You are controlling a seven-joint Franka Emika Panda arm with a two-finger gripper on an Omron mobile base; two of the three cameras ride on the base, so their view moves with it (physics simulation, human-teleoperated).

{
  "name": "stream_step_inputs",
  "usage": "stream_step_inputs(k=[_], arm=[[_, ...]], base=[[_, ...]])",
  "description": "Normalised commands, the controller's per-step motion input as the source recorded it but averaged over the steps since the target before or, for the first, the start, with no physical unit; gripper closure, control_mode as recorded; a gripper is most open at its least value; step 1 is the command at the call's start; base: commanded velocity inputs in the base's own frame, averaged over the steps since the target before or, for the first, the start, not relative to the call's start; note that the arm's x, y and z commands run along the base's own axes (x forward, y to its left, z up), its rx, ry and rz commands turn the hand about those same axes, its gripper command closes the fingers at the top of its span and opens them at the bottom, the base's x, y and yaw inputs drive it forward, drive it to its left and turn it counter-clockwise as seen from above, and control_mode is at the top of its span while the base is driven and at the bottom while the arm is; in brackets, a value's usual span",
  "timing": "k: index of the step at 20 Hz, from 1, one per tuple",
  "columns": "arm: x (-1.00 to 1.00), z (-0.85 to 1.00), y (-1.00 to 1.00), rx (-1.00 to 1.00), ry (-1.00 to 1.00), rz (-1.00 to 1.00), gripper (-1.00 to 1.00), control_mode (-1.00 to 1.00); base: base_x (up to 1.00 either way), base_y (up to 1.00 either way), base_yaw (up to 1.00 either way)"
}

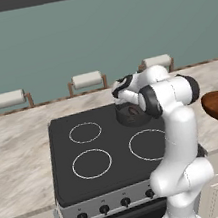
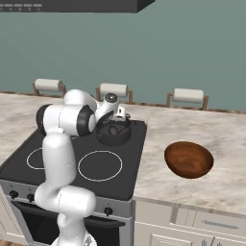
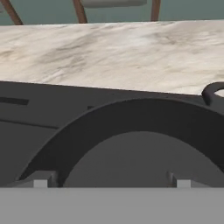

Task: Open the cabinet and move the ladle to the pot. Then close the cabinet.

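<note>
Ladle step looks done: the hand (image 2: 116,121) hangs released over the pot (image 2: 114,132), mid-frame on the stove (image 1: 93,154). Next it should go close the cabinet.

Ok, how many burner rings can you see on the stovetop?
3 rings visible on the stovetop: back left, front left, front right. The pot sits at the back right and may hide a fourth.
</note>
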Motion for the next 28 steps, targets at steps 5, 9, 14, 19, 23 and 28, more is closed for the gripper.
stream_step_inputs(k=[5, 9, 14, 19, 23, 28], arm=[[-0.05, 0.32, -0.04, 0.0, -0.03, 0.0, -1.0, -1.0], [-0.27, 0.13, -0.26, 0.0, -0.02, 0.0, -1.0, -1.0], [-0.43, 0.2, -0.34, 0.0, -0.03, 0.0, -1.0, -1.0], [-0.55, 0.42, -0.17, 0.0, -0.05, 0.0, -1.0, -1.0], [-0.45, 0.46, -0.01, 0.0, -0.02, 0.0, -1.0, -1.0], [-0.42, 0.29, 0.01, 0.0, -0.07, -0.08, -1.0, -1.0]], base=[[0.0, 0.0, 0.0], [0.0, 0.0, 0.0], [0.0, 0.0, 0.0], [0.0, 0.0, 0.0], [0.0, 0.0, 0.0], [0.0, 0.0, 0.0]])
